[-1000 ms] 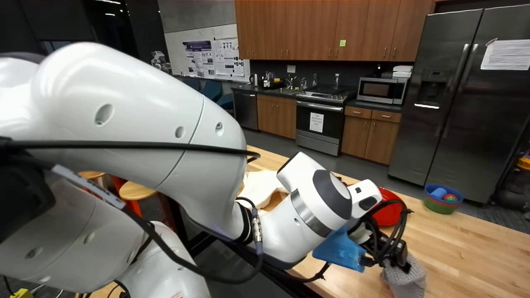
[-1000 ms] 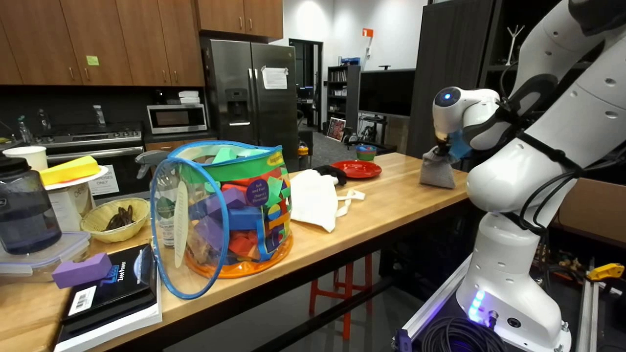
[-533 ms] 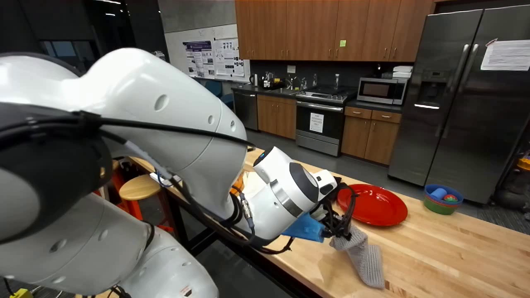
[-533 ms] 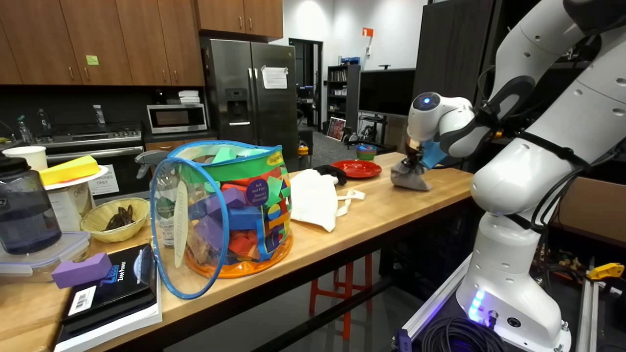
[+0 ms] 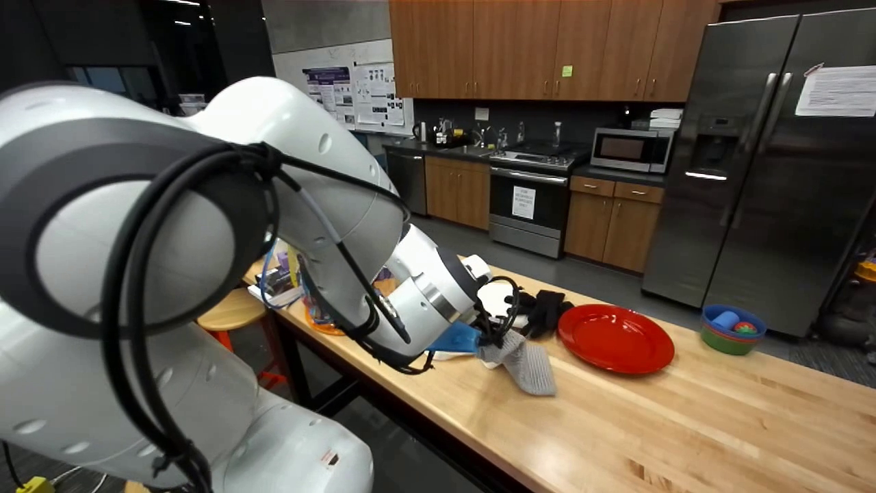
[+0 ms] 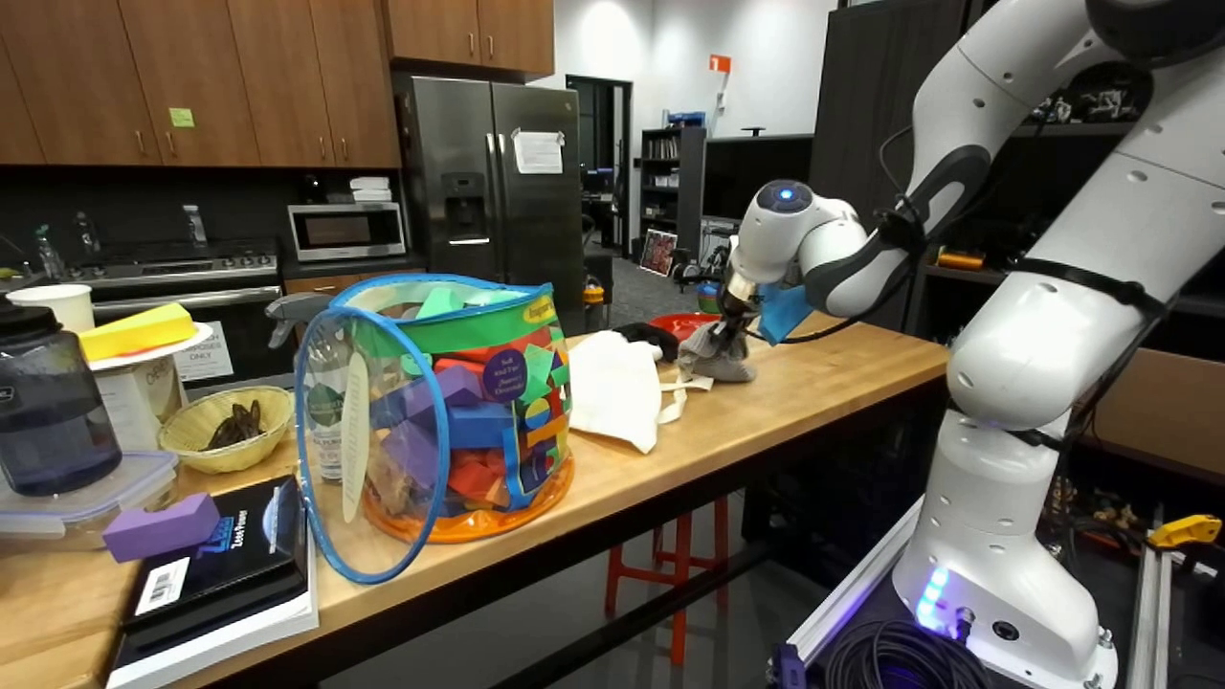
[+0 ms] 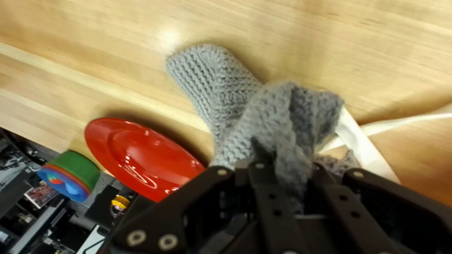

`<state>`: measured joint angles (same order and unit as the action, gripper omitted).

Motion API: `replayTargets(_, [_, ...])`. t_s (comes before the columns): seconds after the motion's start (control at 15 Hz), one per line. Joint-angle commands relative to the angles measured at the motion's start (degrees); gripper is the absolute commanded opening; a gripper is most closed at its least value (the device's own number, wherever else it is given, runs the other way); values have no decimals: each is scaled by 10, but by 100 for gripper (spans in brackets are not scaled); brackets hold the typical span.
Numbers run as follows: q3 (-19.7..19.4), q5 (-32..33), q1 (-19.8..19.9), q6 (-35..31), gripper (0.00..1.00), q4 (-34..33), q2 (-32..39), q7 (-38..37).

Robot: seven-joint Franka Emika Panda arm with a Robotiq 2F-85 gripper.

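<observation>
In the wrist view, the tool point(image 7: 287, 165) is clamping a gray knit piece point(image 7: 233, 95), its dark fingers point(image 7: 272, 201) pressing together on a bunched fold. The ribbed end is stretching away over the tabletop point(image 7: 388, 42), and a white strap point(image 7: 356, 141) is running behind or beneath the bunched part; whether the two are touching, I cannot tell. A red plate point(image 7: 141, 158) is lying near the gray knit piece, with stacked bowls point(image 7: 79, 169) sitting beyond it.

In an exterior view, the gray knit piece is hanging from the tool at a slant, its free end pointing down toward the tabletop; contact there is not showing clearly. Black gloves point(image 5: 544, 311) are lying just beside the red plate, near the tool.

In an exterior view, a white cloth bag point(image 6: 608, 388) is lying between the tool and a clear block bag point(image 6: 469, 340), which is standing well apart from the grip.

The grasp is looking complete, so the step in hand is probably carrying the gripped fabric above the tabletop. The next move is calling for a firm, unbroken pinch and some added height, as the dangling end could be snagging on the white strap or brushing the black gloves and the red plate.
</observation>
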<state>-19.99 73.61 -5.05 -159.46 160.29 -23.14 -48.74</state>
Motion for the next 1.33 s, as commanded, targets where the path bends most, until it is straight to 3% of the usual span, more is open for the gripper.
replayTargets(0.0, [4, -40, -42, -10, 4, -1, -7, 41])
replayTargets(0.27, [-28, -105, -77, -30, 4, -8, 3, 129])
replayTargets(0.53, [-109, -228, -130, -37, 4, -10, 12, 308])
replayTargets(0.8, [-162, -300, -169, -18, 4, -47, 9, 428])
replayTargets(0.87, [-79, -385, -90, -42, 4, -51, 28, 494])
replayTargets(1.27, [1, -597, -14, -23, 4, -131, 44, 635])
